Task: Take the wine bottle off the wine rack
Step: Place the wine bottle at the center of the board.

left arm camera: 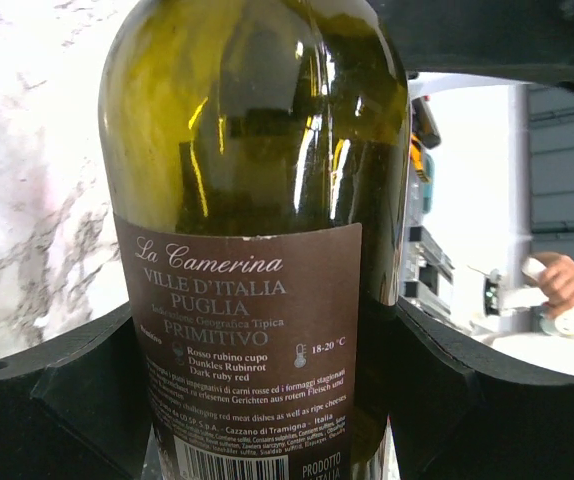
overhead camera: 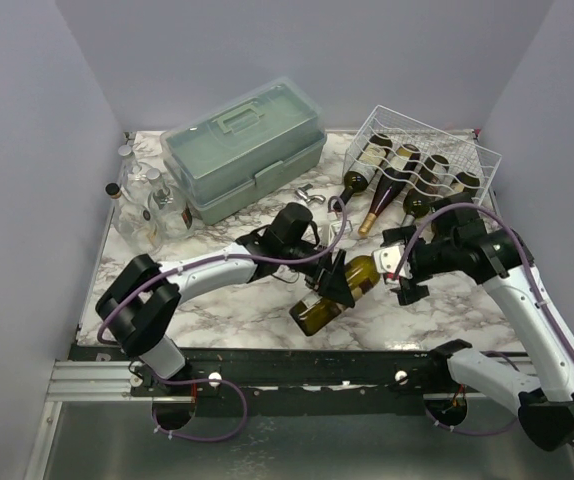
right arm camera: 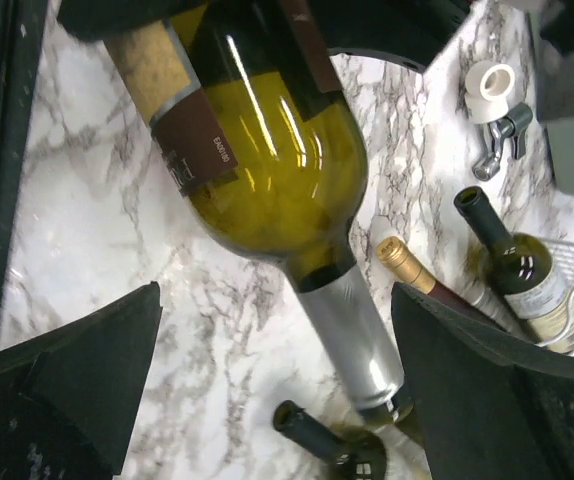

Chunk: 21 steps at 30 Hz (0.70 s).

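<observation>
The white wire wine rack stands at the back right with several bottles lying in its cradles, necks toward the table middle. A green wine bottle with a brown label is off the rack, over the front middle of the table. My left gripper is shut on its body; the left wrist view shows the black fingers pressed on both sides of the label. My right gripper is open, its fingers wide apart on either side of the silver-foiled neck, not touching it.
A pale green toolbox stands at the back centre. Clear glass bottles are grouped at the left edge. A white tape roll and a metal stopper lie by the rack. Rack bottle necks lie close to my right fingers.
</observation>
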Tool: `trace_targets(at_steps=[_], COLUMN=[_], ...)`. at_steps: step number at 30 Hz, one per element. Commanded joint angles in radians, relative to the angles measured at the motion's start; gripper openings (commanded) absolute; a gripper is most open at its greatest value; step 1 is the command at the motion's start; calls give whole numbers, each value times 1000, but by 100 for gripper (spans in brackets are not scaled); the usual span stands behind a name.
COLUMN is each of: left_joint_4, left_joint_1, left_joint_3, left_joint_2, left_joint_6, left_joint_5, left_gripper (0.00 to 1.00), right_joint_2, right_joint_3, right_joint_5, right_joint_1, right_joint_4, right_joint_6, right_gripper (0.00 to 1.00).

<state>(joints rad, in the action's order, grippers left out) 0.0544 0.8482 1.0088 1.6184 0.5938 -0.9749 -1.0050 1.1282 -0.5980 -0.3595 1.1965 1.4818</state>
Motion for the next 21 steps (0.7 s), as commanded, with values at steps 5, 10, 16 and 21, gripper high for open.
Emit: trace_targets(at_steps=[5, 10, 16, 21], left_joint_4=[52, 96, 169, 225], left_joint_1=[0, 23, 103, 152], left_joint_3=[-111, -187, -269, -323], left_joint_2=[-199, -292, -383, -435], left_joint_6=[-69, -94, -179, -209], left_joint_5=[246, 421, 650, 827], left_gripper=[0, 0, 0, 0], right_joint_2=[37, 9, -23, -30], right_joint_3=[114, 140, 177, 264], right_joint_5=[-133, -213, -294, -140], right_joint_1=[2, 2, 10, 10], right_joint_4=[-147, -289, -389, -483], right_joint_6=[-690, -1088, -1322, -1524], right_gripper=[100, 100, 100, 100])
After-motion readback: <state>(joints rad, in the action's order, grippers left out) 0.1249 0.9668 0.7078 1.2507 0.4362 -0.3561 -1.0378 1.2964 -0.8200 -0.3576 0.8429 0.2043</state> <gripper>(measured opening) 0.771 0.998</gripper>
